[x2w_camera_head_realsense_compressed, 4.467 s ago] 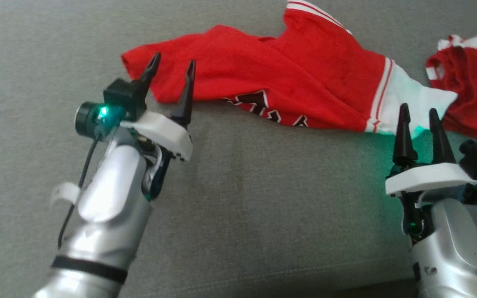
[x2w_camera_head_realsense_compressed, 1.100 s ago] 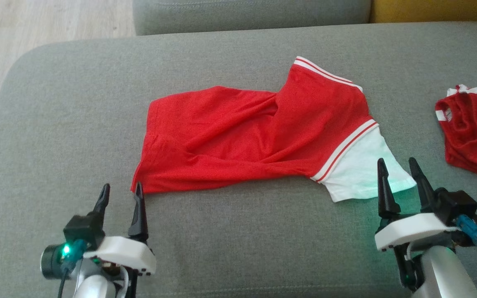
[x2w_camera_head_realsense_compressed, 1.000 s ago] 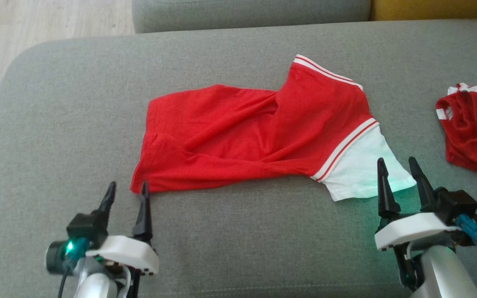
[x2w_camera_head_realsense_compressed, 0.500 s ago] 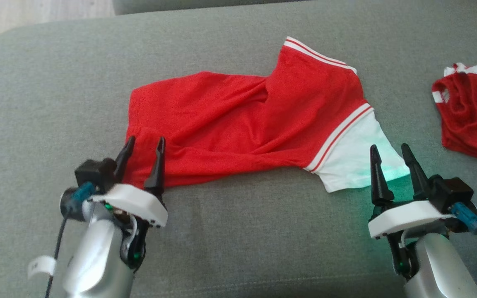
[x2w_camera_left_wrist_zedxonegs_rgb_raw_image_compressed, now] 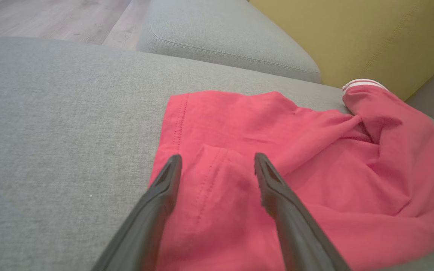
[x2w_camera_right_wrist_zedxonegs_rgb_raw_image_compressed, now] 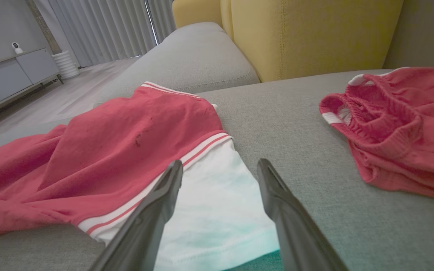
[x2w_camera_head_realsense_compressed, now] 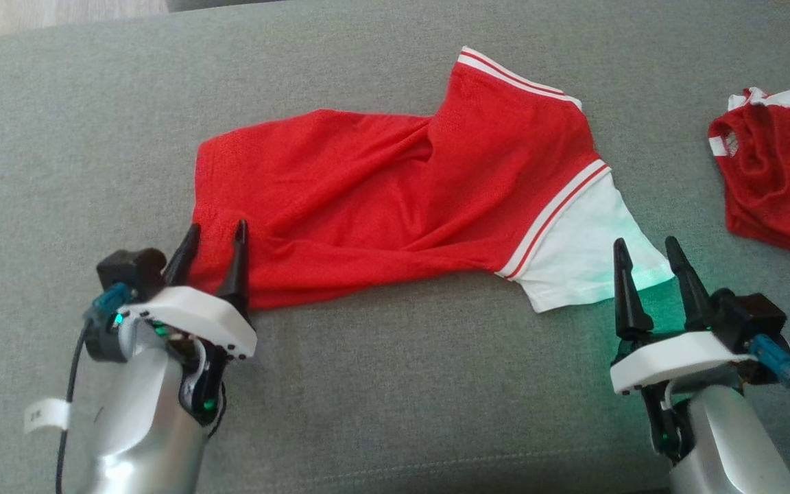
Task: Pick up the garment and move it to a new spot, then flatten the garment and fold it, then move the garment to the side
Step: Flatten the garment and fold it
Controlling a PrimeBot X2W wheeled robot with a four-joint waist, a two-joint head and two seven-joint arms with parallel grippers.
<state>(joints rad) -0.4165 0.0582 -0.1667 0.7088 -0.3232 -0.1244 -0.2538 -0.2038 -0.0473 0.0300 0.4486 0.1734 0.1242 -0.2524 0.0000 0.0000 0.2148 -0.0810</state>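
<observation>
**Both grippers stand open at the near edge of the red garment**

The red garment lies spread but wrinkled on the grey cushion, its long side running left to right. A white-striped hem marks its far right corner, and a white sleeve forms its near right end.

The left gripper sits at the garment's near left corner. In the left wrist view its two dark fingers straddle the stitched hem: the left finger lies along the edge of the cloth, the right one over the red fabric, with red cloth showing in the gap. The jaws are spread wide and hold nothing. Whether the tips press on the fabric cannot be told.

The right gripper is at the white sleeve, with its fingers over the sleeve's near right corner. Its jaws are also parted and empty, and white cloth shows between them in the right wrist view. A green glow falls on the sleeve beside the fingers.

The left forearm rises from the lower left and leans rightward, with its fingers pointing up the head view. The right forearm comes up from the lower right corner, its fingers pointing up and tilted slightly left.

A second red piece lies bunched further right, apart from the sleeve. A yellow backrest stands behind the cushion.
</observation>
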